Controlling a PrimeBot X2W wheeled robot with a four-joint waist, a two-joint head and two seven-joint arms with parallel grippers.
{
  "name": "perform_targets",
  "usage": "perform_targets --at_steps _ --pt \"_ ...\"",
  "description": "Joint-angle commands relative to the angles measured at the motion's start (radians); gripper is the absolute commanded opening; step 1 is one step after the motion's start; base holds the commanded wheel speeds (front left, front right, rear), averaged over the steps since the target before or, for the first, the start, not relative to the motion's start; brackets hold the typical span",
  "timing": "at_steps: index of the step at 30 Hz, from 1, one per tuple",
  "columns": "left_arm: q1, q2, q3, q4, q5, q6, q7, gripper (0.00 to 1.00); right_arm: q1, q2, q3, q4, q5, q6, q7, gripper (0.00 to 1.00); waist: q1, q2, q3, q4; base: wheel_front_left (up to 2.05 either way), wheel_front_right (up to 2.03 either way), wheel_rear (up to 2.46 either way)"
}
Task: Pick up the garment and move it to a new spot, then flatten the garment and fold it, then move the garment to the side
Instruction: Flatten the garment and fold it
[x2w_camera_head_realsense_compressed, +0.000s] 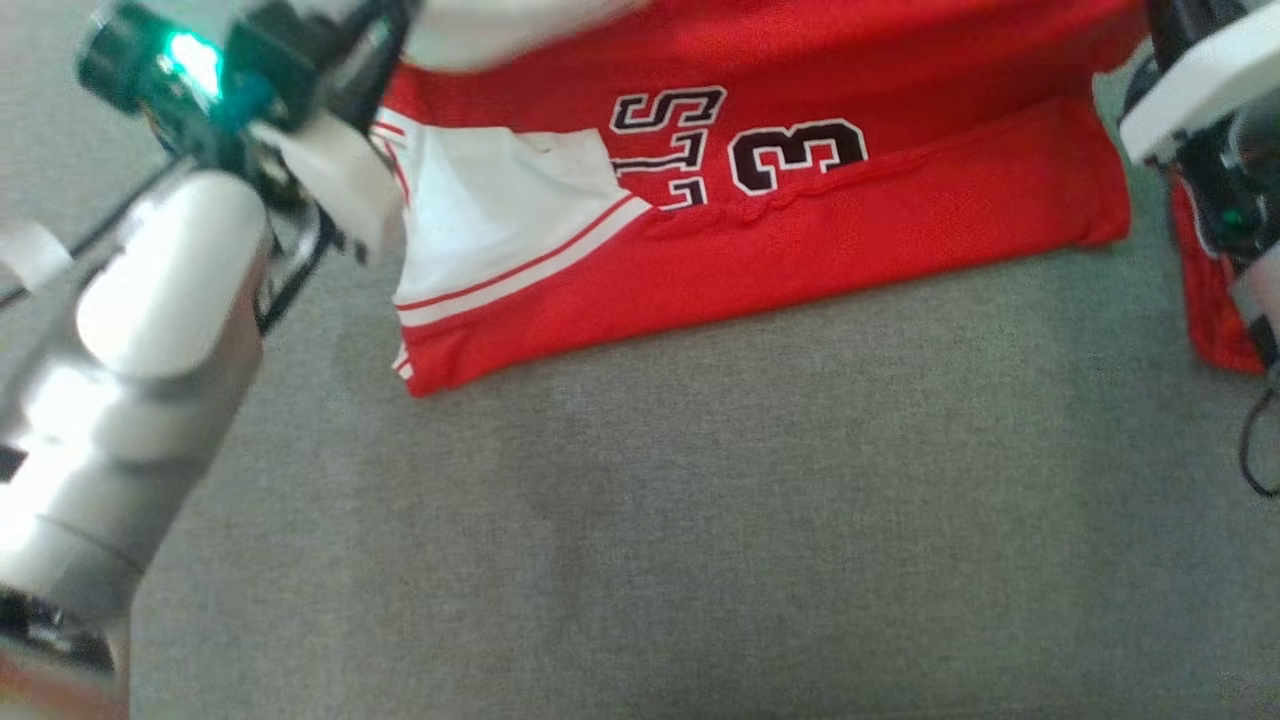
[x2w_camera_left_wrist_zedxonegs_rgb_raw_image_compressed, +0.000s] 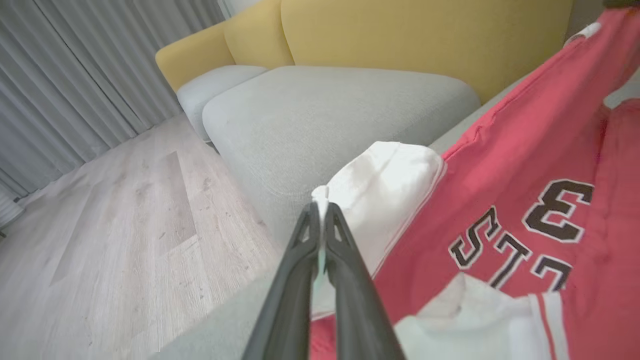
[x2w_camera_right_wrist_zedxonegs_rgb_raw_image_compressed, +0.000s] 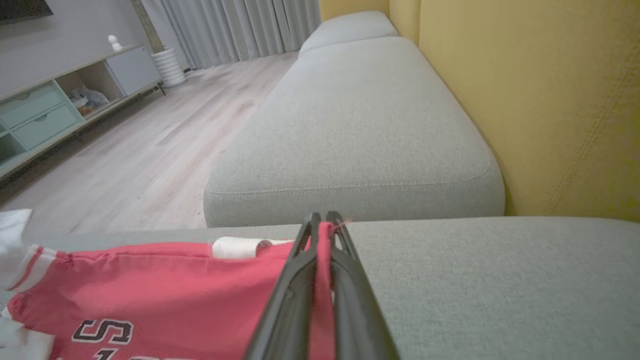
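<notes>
The jersey (x2w_camera_head_realsense_compressed: 760, 250) is held stretched over the near sofa seat, the left pincer (x2w_camera_left_wrist_zedxonegs_rgb_raw_image_compressed: 320, 212) clenched on white cloth and the right pincer (x2w_camera_right_wrist_zedxonegs_rgb_raw_image_compressed: 322, 222) on its red edge. Folding is judged in hand; next, even lowering is called for.

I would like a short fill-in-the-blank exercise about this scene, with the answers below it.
The left claw is shut on the ___ part of the red mesh jersey.
The right claw pinches ___ cloth.
The large digit on the jersey is ___.
The sofa's padded backrest is ___.
Answers: white; red; 3; yellow.
</notes>
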Motion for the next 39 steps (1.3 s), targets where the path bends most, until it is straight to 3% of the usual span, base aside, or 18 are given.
perform_targets --at_steps 1,10,18,30,31,32,39 --pt "-0.023 0.057 0.023 -0.041 -0.011 0.001 0.012 0.00 0.015 -0.023 0.014 -0.030 0.018 -0.001 0.006 0.00 0.0001 0.0000 -0.021 0.016 0.00 0.00 0.00" --pt "0.123 0.162 -0.065 -0.265 -0.084 -0.006 0.155 0.00 0.111 -0.117 0.177 -0.028 0.035 -0.001 0.076 0.00 0.0001 0.0000 -0.065 0.039 0.00 0.00 0.00" --pt "0.183 0.304 -0.205 -0.483 -0.202 -0.007 0.345 0.00 0.136 -0.178 0.316 -0.028 0.042 -0.001 0.135 0.00 0.0001 0.0000 -0.082 0.037 0.00 0.00 0.00" --pt "0.175 0.357 -0.234 -0.526 -0.219 0.002 0.440 0.00 0.112 -0.193 0.418 0.008 0.075 -0.001 0.182 0.00 0.0001 0.0000 -0.056 0.019 0.00 0.00 0.00" --pt "0.175 0.355 -0.233 -0.521 -0.216 0.011 0.437 0.14 0.108 -0.190 0.419 0.016 0.081 -0.001 0.180 0.91 0.0001 0.0000 -0.056 0.017 0.00 0.00 0.00" --pt "0.176 0.350 -0.232 -0.516 -0.212 0.020 0.432 1.00 0.107 -0.183 0.414 0.022 0.098 -0.001 0.180 1.00 0.0001 0.0000 -0.058 0.014 0.00 0.00 0.00" --pt "0.196 0.305 -0.173 -0.477 -0.213 0.135 0.325 1.00 0.068 -0.137 0.294 0.047 0.244 -0.001 0.097 1.00 0.0001 0.0000 -0.105 -0.002 0.00 0.00 0.00"
